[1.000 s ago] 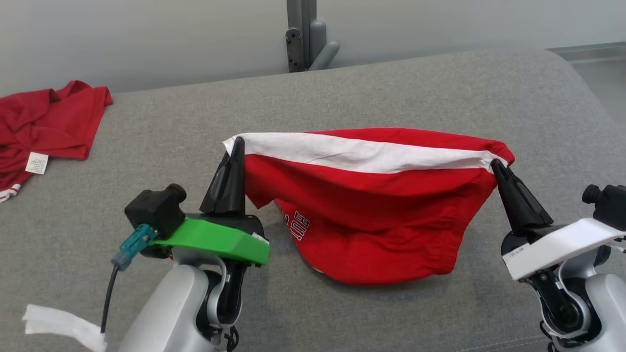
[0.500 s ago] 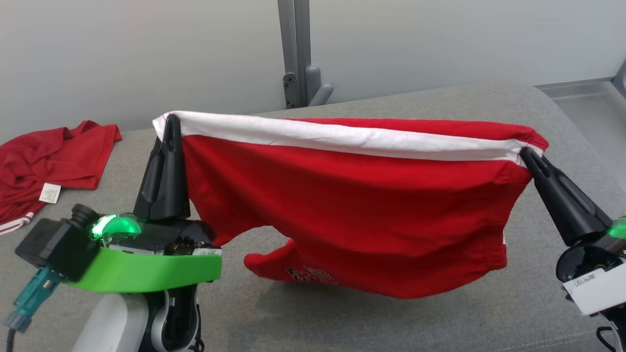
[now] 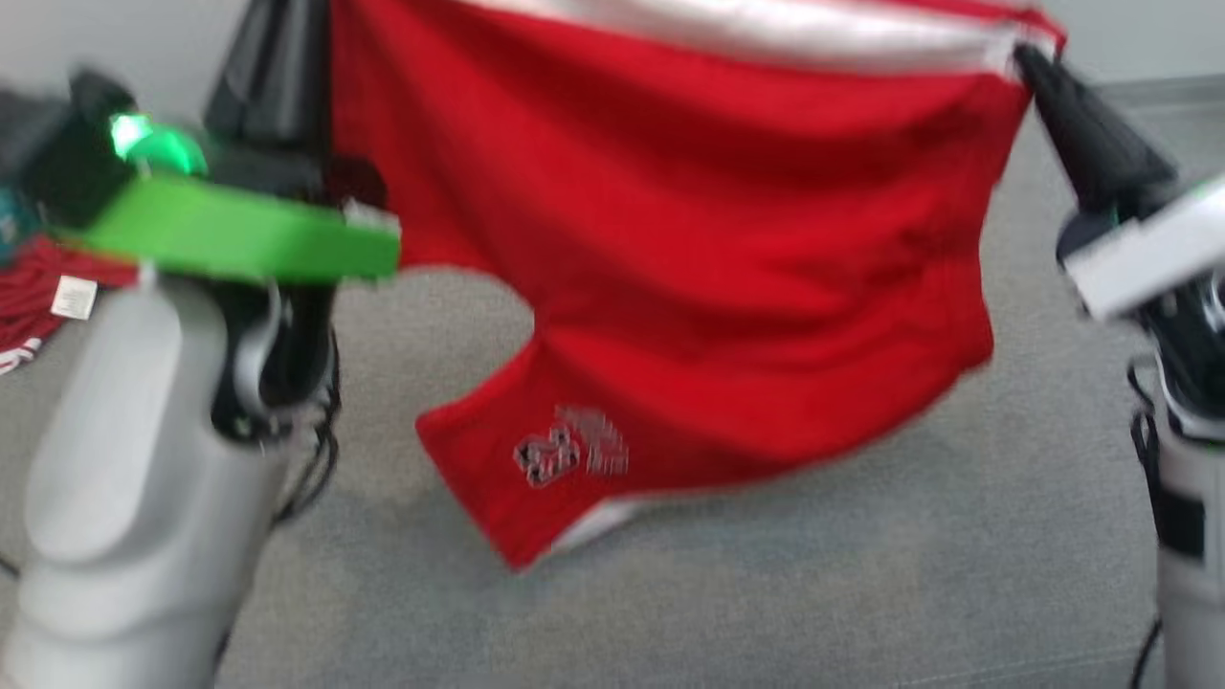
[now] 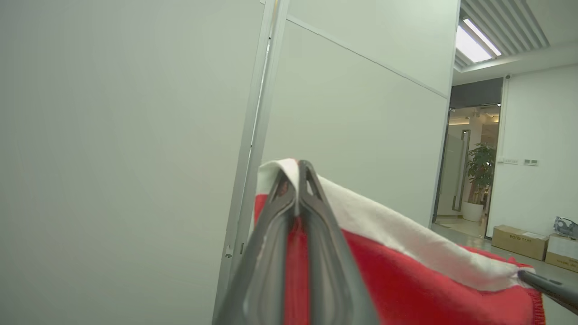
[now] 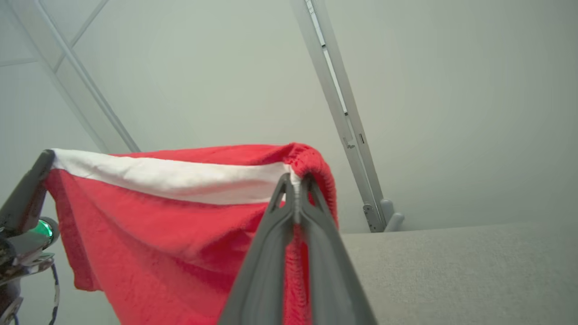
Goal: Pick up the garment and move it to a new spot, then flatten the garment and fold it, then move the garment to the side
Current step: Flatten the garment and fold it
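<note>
The garment (image 3: 670, 239), red shorts with a white band along the top and a pale print on one leg, hangs spread between both grippers above the grey cushion (image 3: 766, 593). My left gripper (image 3: 276, 67) is shut on the white band's left corner, its tips running off the top edge. In the left wrist view the left gripper (image 4: 299, 166) pinches that corner of the garment (image 4: 406, 280). At the upper right, my right gripper (image 3: 1022, 55) is shut on the other corner. Its wrist view shows the right gripper (image 5: 295, 179) clamping the garment (image 5: 158, 234).
A second red piece of clothing (image 3: 38, 287) with a white label lies at the far left of the cushion. A grey post (image 5: 343, 122) runs up the pale wall behind. Cardboard boxes (image 4: 519, 239) stand on the floor far off.
Both grippers have lifted the garment from the cushion to well above it and spread it wider. It now hangs free. The head view has shifted too.
</note>
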